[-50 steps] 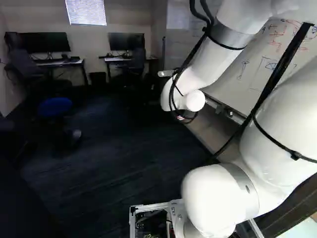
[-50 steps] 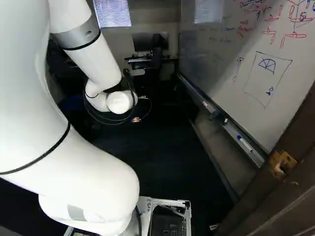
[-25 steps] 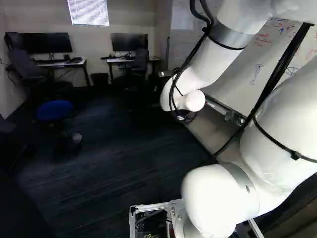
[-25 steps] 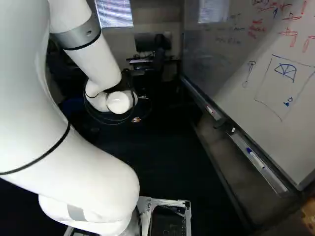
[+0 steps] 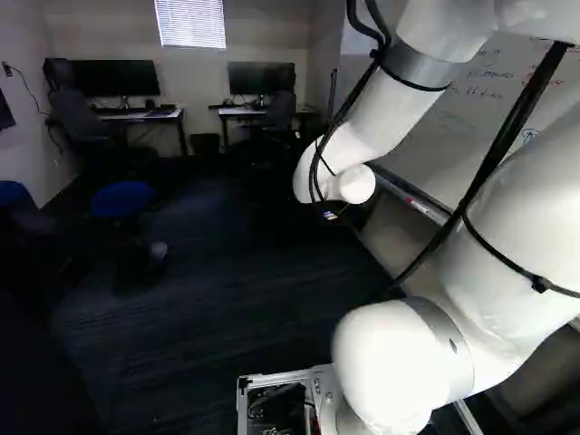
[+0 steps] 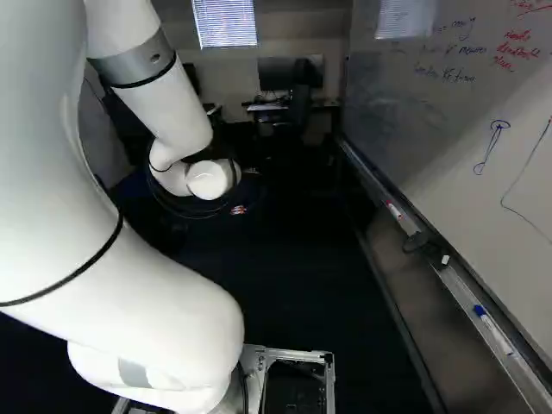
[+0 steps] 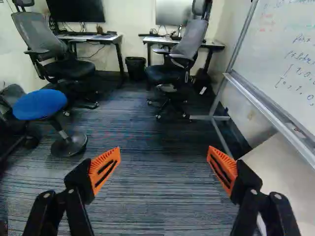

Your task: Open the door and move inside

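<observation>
Had the hand (image 7: 164, 151) wide open, with its orange pads (image 7: 104, 169) well apart and the dark striped floor (image 7: 162, 196) visible between and beyond them. Could not make out the door in any view, so could not tell its place. Reached the white arm (image 5: 399, 113) forward over the floor, with black cables (image 5: 337, 118) looped about its wrist end. Showed an open metal frame (image 6: 297, 354) beside the arm's lowest joint. Faced two benches along the far wall: one (image 7: 88, 37) bearing a black monitor (image 7: 76, 11), the other (image 7: 165, 41), nearer the whiteboard (image 7: 280, 64), bearing a second monitor (image 7: 172, 13). Saw a high-backed chair (image 7: 69, 70) at the first and another (image 7: 189, 42) at the second, with a black bin (image 7: 135, 68) standing between the benches. Found a blue stool (image 7: 39, 104) in front of the first chair, upright on a round foot. Had the whiteboard along the right side of the right base view, marked in red and dark ink, with a blue-capped marker (image 6: 494, 330) lying on its tray (image 6: 466, 297) and a window blind (image 6: 225, 22) on the far wall.
</observation>
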You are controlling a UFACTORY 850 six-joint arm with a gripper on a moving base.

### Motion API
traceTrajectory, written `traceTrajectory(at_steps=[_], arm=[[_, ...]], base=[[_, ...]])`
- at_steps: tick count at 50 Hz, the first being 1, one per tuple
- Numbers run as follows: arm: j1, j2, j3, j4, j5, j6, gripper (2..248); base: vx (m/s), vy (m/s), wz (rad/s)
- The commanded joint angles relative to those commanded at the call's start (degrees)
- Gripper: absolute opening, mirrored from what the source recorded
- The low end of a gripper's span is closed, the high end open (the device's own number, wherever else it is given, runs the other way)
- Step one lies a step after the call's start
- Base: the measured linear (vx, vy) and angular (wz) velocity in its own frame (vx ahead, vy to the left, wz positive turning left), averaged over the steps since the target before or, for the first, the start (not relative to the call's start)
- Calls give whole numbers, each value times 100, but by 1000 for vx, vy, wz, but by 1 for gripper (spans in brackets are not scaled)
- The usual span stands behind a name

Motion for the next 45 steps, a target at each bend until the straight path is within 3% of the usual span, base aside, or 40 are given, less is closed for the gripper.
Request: traceTrajectory(at_steps=[45], arm=[[0,0,0,0,0,0,247]], base=[[168,6,2]])
